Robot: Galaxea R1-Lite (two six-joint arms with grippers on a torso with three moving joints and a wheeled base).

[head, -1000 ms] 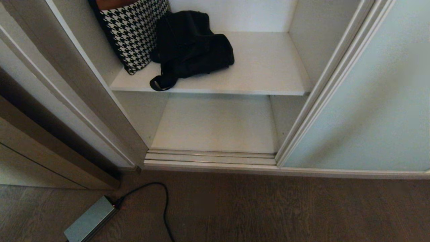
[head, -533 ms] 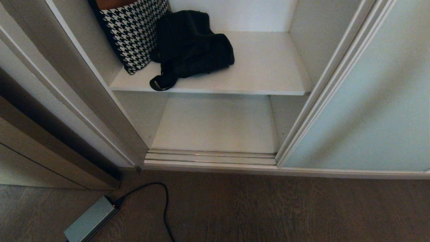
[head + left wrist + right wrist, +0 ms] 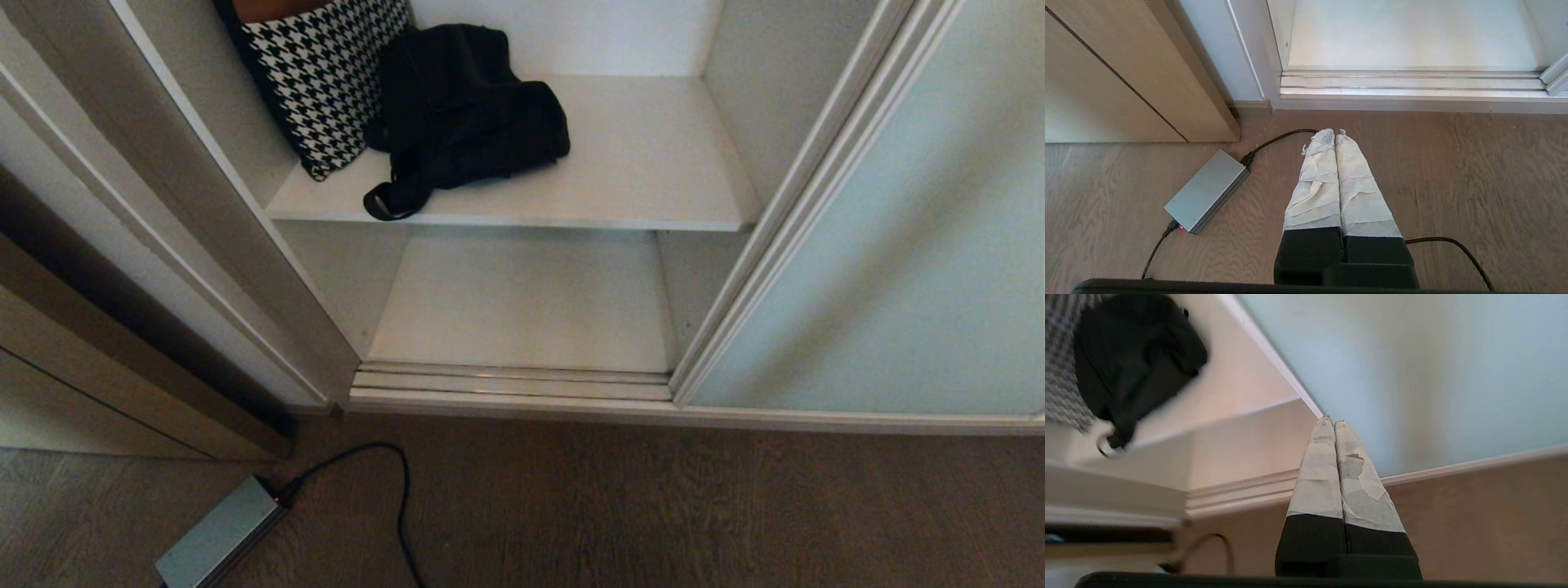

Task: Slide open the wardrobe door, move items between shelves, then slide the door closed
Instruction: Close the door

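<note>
The right gripper [image 3: 1329, 421], pressed shut and empty, is pointing lower-right of the black bag [image 3: 1133, 355] lying upper left; the left gripper [image 3: 1329, 131] is sitting shut, empty, over the floor.

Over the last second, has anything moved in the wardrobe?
Nothing visibly changed: the houndstooth cushion and black bag stay on the upper shelf, the sliding door stays open, and no gripper has come into the head view.

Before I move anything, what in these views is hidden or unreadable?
- Houndstooth cushion: its top is cut off by the head view's upper edge.
- Black bag: smeared in the right wrist view, cords unreadable.
- Sliding door: cut off at the head view's right edge.
- Both arms: outside the head view.
</note>
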